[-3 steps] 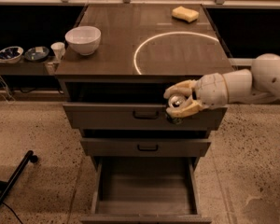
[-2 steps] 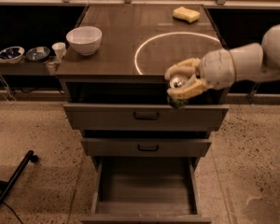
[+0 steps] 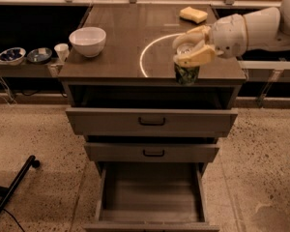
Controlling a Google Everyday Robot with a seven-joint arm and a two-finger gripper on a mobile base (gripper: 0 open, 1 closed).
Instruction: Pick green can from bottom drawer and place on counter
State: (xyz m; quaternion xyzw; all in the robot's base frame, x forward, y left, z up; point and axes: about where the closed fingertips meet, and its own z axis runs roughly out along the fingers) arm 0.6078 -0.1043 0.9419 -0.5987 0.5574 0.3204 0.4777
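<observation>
The green can (image 3: 186,73) is upright between my gripper's cream fingers (image 3: 195,58), over the front edge of the counter (image 3: 121,37), inside the lower part of the thin white circle (image 3: 144,57). My gripper (image 3: 188,47) is shut on the can and reaches in from the right on the white arm (image 3: 261,25). I cannot tell whether the can's base touches the counter. The bottom drawer (image 3: 152,197) is pulled out below, and its tray looks bare.
A white bowl (image 3: 88,41) stands at the counter's left front. A yellow sponge (image 3: 193,14) lies at the back right. Two shallower drawers (image 3: 152,121) with black handles stick out slightly. Small dishes and a cup (image 3: 62,50) sit on a low shelf at left.
My gripper has risen with the green can from in front of the top drawer up to the counter's front edge.
</observation>
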